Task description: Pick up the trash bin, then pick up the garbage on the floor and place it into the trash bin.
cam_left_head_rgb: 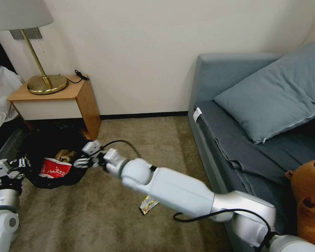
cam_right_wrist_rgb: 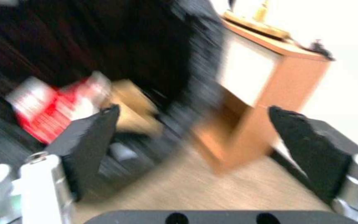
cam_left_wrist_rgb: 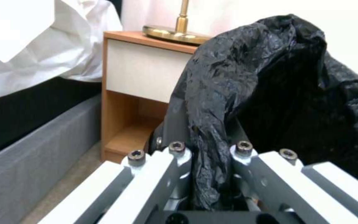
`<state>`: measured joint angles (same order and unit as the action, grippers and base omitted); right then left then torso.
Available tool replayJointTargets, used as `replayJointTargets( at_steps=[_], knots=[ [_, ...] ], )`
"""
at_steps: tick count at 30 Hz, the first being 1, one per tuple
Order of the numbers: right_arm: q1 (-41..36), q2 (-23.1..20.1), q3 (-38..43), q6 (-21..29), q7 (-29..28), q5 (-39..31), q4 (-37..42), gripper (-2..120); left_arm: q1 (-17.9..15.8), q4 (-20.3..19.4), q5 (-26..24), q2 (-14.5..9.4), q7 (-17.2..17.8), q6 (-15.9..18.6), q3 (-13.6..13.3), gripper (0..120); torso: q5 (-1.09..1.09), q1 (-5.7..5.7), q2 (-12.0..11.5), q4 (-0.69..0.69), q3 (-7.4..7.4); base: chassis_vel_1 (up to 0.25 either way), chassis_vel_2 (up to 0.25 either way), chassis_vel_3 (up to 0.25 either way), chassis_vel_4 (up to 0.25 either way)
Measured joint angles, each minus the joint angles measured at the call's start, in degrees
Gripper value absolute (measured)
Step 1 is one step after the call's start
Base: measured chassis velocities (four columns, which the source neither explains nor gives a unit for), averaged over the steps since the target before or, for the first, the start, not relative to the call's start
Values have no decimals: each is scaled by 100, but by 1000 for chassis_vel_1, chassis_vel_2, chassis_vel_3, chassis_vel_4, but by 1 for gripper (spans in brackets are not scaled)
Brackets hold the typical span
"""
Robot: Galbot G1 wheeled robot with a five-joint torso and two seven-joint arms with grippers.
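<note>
Fingers (cam_left_wrist_rgb: 179, 155) of the left gripper (cam_left_wrist_rgb: 206, 174) pinch the trash bin (cam_left_head_rgb: 56, 154) liner to keep it open; right gripper (cam_right_wrist_rgb: 191, 140) fingers spread empty beside the rim, yellow wrapper (cam_left_head_rgb: 148, 204) on the carpet.

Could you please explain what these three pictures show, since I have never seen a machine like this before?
It is a two-armed wheeled robot. The wide picture comes from its head; the others from cameras on each wrist. The left gripper has its jaws shut on the trash bin's black liner. Inside the bin lie a red-white wrapper and a crumpled paper bag. The right gripper hangs open at the bin's mouth. A snack wrapper lies on the carpet.
</note>
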<state>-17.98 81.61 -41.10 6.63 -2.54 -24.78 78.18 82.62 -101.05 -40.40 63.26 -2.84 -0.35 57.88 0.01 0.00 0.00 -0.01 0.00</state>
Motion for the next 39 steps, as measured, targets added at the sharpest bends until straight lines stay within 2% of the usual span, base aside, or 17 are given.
replayJointTargets(
  at_steps=[1, 2, 5, 6, 9, 12, 14, 20, 22, 23, 25, 31, 39],
  knots=[
    [5, -168, 37, 258, -77, 459, -56, 99, 9, 121, -3, -46, -4, -69, 19, 5, 0, 0, 0, 0, 0, 0, 0, 0, 0],
    [5, -168, 37, 258, -77, 459, -56, 99, 9, 121, -3, -46, -4, -69, 19, 5, 0, 0, 0, 0, 0, 0, 0, 0, 0],
    [-47, -452, 132, 463, 61, 1384, -273, 100, 46, 340, -9, -104, -47, -195, 30, 5, 0, 0, 0, 2, 0, 0, 0, 0, 0],
    [-47, -452, 132, 463, 61, 1384, -273, 100, 46, 340, -9, -104, -47, -195, 30, 5, 0, 0, 0, 2, 0, 0, 0, 0, 0],
    [-388, -634, 422, 213, 696, 2393, -591, 100, 81, 420, -22, -104, -79, -294, 47, 5, 0, 0, 0, 0, 0, 0, 0, 0, 0],
    [-547, -667, 538, 77, 818, 2779, -733, 100, 100, 420, -38, -92, -79, -310, 54, 5, 1, 0, 0, 0, 0, 0, 0, 0, 0],
    [-825, -704, 790, -200, 1040, 3470, -1006, 100, 114, 422, -33, -66, -91, -337, 47, 5, 0, 0, 0, 1, 0, 0, 0, 0, 0],
    [-1061, -755, 962, -594, 1287, 3757, -1313, 100, 91, 399, -25, -1, -78, -350, -26, 5, -1, 0, 0, 2, 0, 0, 0, 0, 0],
    [-1156, -762, 1209, -1176, 1678, 4310, -1640, 100, 47, 371, -1, 37, -76, -342, -62, 5, 0, 0, 0, 0, -1, 0, 0, 0, 0],
    [-1156, -762, 1209, -1176, 1678, 4310, -1640, 100, 47, 371, -1, 37, -76, -342, -62, 5, 0, 0, 0, 0, -1, 0, 0, 0, 0],
    [-1202, -764, 1439, -1543, 1987, 4763, -1869, 100, 37, 372, 8, 46, -73, -331, -76, 5, -1, 0, 0, 1, 0, 0, 0, 0, 0],
    [-1306, -842, 1667, -1809, 2327, 5169, -1963, 100, 39, 423, -8, 47, -77, -328, -79, 5, 0, 0, 0, 1, 0, 0, 0, 0, 0],
    [-1591, -1061, 2004, -2248, 3179, 5792, -1715, 100, 30, 506, 5, 38, -93, -332, -79, 5, 0, 0, 0, 1, 0, 0, 0, 0, 0]
  ],
)
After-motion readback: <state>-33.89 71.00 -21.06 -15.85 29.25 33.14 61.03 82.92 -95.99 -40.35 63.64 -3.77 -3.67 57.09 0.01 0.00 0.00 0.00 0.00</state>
